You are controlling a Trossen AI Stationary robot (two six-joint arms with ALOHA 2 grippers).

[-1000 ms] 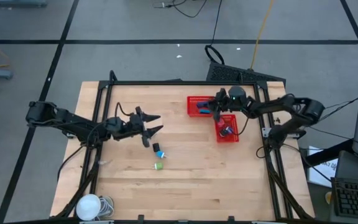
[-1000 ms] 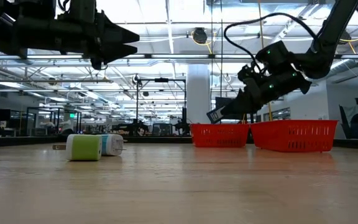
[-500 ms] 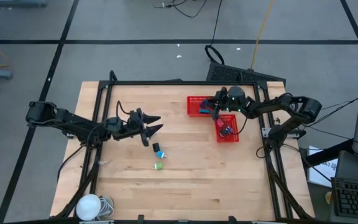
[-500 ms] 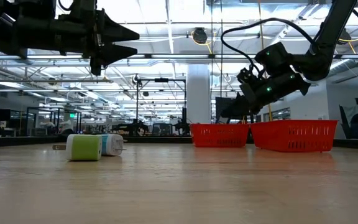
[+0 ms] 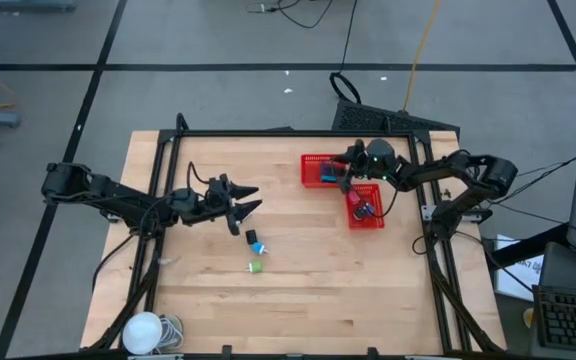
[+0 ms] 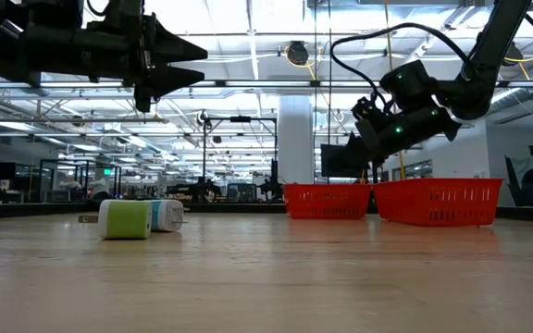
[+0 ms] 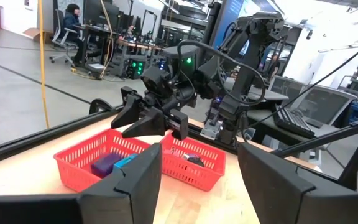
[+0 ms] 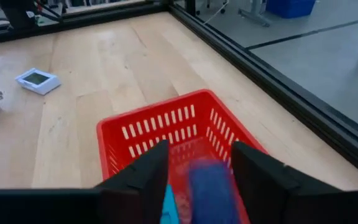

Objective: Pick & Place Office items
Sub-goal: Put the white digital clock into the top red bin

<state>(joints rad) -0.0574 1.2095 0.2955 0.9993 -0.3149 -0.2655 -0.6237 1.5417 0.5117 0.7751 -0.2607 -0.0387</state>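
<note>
My right gripper hangs open over the left one of two red mesh baskets. In the right wrist view a blurred blue piece shows below its open fingers, inside the basket. My left gripper hovers open above mid-table with nothing between its fingers. On the wood below and near it lie a black piece, a blue-and-white piece and a green piece. At table height the green piece and the white one rest side by side.
The second red basket stands just right of the first and holds a dark piece. A black frame runs round the table. A white round thing lies at the near left corner. Bare wood spreads between the loose pieces and the baskets.
My right gripper has opened above the left basket and let go of a dark piece with a white label. That piece hung below its fingers a second ago and no longer shows there. My left gripper has stayed where it was.
</note>
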